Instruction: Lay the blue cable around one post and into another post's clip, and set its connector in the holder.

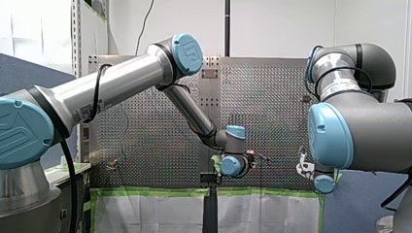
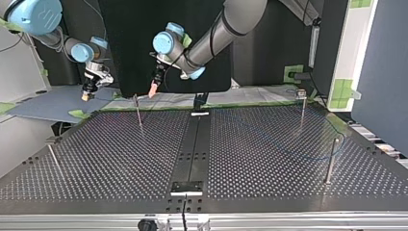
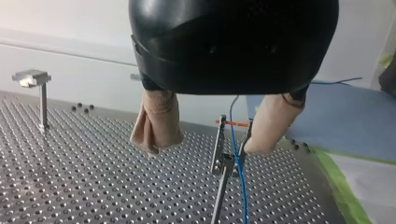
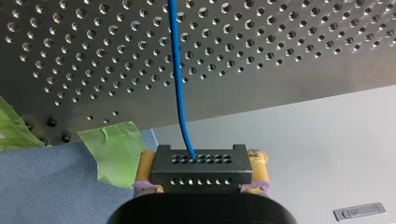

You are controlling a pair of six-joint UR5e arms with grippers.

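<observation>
In the left wrist view my left gripper (image 3: pixel 201 150) hangs open over the perforated table, its beige pads (image 3: pixel 156 126) on either side of a thin clip post (image 3: pixel 223 161). The blue cable (image 3: pixel 238 168) runs down through that post's clip, close to one pad. In the right wrist view my right gripper's yellow pads (image 4: pixel 254 163) are shut on a black connector block (image 4: pixel 198 170), off the table's edge. The blue cable (image 4: pixel 177 70) leaves the block and runs out over the table. In the top view my left gripper (image 2: pixel 154 90) is at the far edge by the clip post (image 2: pixel 138 113), and my right gripper (image 2: pixel 86 95) is at the far left.
More thin posts stand on the table (image 2: pixel 120 159): two at the top view's right (image 2: pixel 302 108) (image 2: pixel 331 161) and one at its left (image 2: pixel 53 154). The flat-topped post (image 3: pixel 41 93) at the left stands well away from my left gripper. Green tape (image 4: pixel 116 149) and a blue mat lie past the table's edge.
</observation>
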